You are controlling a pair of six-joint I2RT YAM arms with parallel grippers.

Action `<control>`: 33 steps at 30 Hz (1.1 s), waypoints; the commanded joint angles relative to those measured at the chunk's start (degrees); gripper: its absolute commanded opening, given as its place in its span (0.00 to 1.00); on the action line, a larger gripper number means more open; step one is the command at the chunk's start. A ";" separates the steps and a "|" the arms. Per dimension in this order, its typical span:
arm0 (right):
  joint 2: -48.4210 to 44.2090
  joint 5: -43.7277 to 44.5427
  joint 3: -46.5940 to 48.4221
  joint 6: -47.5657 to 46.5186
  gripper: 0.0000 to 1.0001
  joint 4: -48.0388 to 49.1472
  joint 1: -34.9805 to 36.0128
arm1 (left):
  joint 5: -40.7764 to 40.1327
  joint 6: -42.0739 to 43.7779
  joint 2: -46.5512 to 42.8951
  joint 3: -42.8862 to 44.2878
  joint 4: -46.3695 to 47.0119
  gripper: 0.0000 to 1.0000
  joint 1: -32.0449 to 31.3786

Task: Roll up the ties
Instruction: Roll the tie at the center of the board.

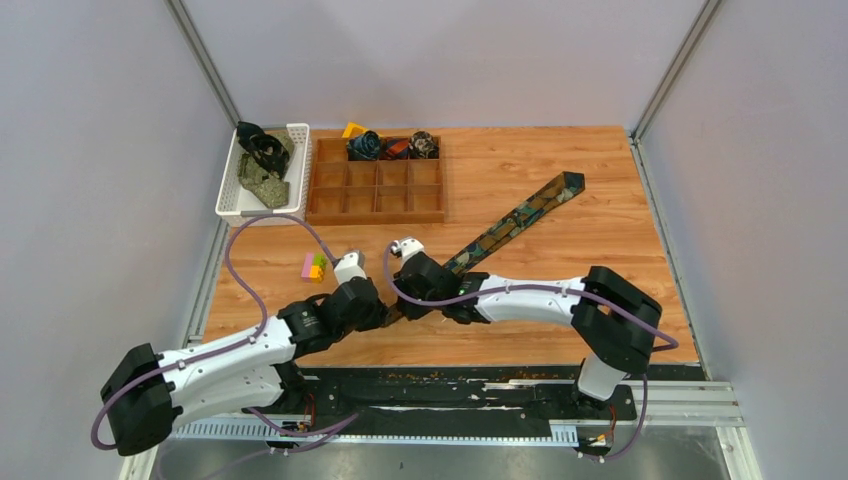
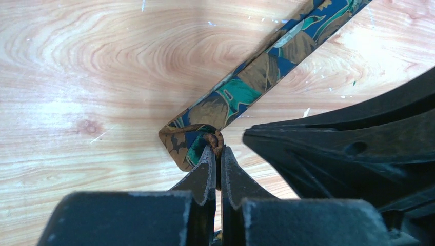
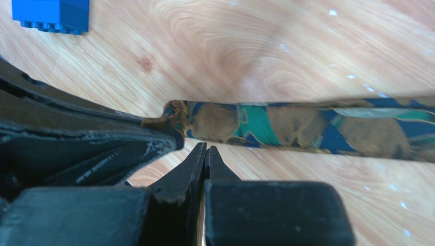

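We see the left gripper (image 2: 216, 155) pinching the tie (image 2: 256, 77) at its folded end, the right gripper (image 3: 205, 152) closed empty beside its edge, open table (image 2: 77, 61) either side.

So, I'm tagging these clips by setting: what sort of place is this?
Probably a robotics lab test cell: plain grey partition walls box in a wood-grain tabletop, a metal mounting rail runs along its near edge, and a blue-green-brown patterned fabric necktie lies staged diagonally.

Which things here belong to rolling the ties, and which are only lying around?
For the job: patterned tie, pinched by the left gripper; ties in the white basket; rolled ties in the wooden tray.
Lying about: small coloured blocks; yellow block behind the tray; blue block.
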 commanded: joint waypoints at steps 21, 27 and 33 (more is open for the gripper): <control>-10.22 2.04 -9.47 0.01 0.00 -0.29 -3.44 | 1.51 1.90 18.21 3.47 16.35 0.05 2.47; -10.26 1.73 -9.31 0.29 0.00 -0.42 -3.41 | 1.57 0.62 18.20 2.94 17.47 0.38 2.82; -10.48 0.35 -8.28 0.12 0.00 -0.10 -3.47 | 0.68 -0.03 16.27 2.52 16.77 0.50 2.82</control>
